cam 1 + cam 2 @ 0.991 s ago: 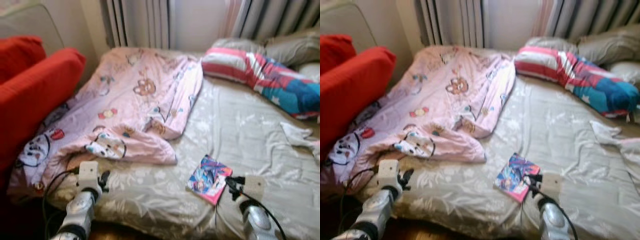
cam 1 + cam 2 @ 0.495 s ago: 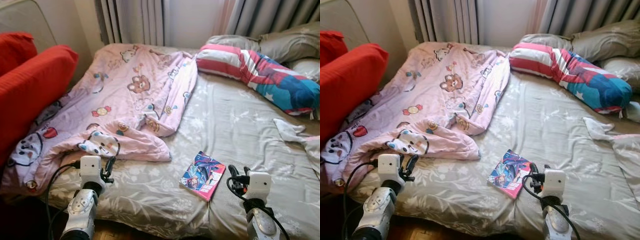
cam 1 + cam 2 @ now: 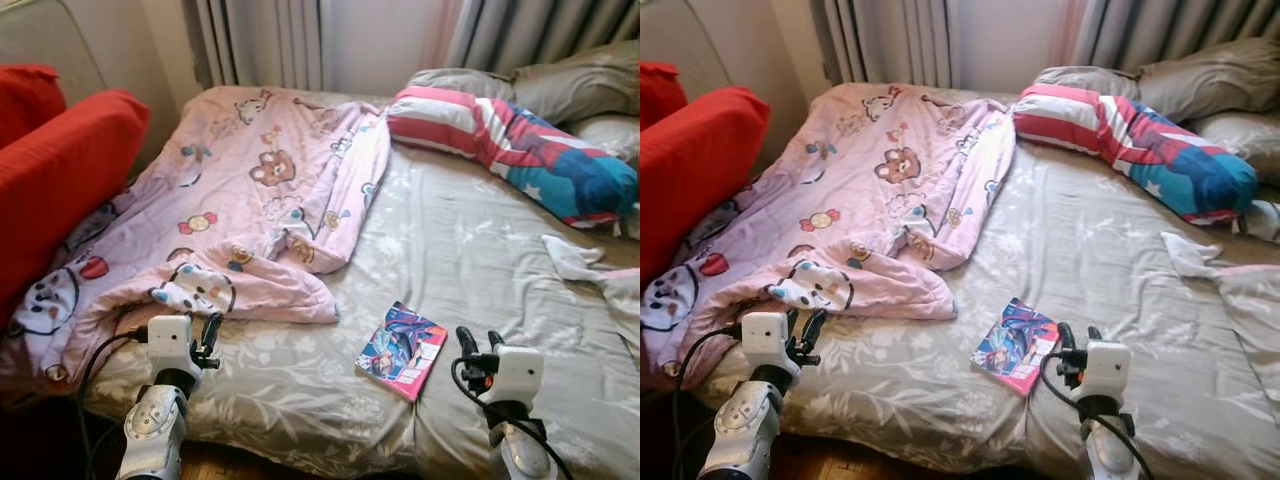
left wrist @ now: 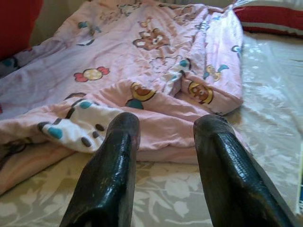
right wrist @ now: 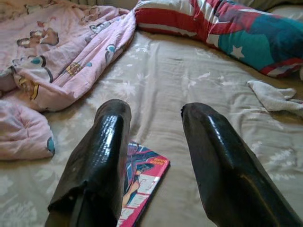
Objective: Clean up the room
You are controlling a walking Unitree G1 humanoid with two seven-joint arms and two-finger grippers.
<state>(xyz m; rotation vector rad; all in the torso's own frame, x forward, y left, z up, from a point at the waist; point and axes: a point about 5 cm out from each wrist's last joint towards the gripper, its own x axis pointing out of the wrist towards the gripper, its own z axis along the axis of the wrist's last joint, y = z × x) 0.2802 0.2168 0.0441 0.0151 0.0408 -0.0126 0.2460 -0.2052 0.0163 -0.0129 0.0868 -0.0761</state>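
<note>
Book (image 3: 402,351) lies flat on the bed (image 3: 480,250), near the front edge, between the two arms but much closer to the right one. Right claw (image 3: 477,341) hovers just beside it, fingers spread, holding nothing; the book sits to that claw's left and a little ahead. Its long axis runs diagonally, far corner pointing away toward the striped pillow (image 3: 510,145).

Left claw (image 3: 209,334) also open and empty, at the hem of the crumpled pink blanket (image 3: 250,215), well apart from the book.

Right arm looks the likelier for the book, with a short sideways reach.

Right wrist view: the book's (image 5: 142,182) corner sits beside and partly behind one finger, off-centre from the gap. Head views give the whole cover and its angle.
</note>
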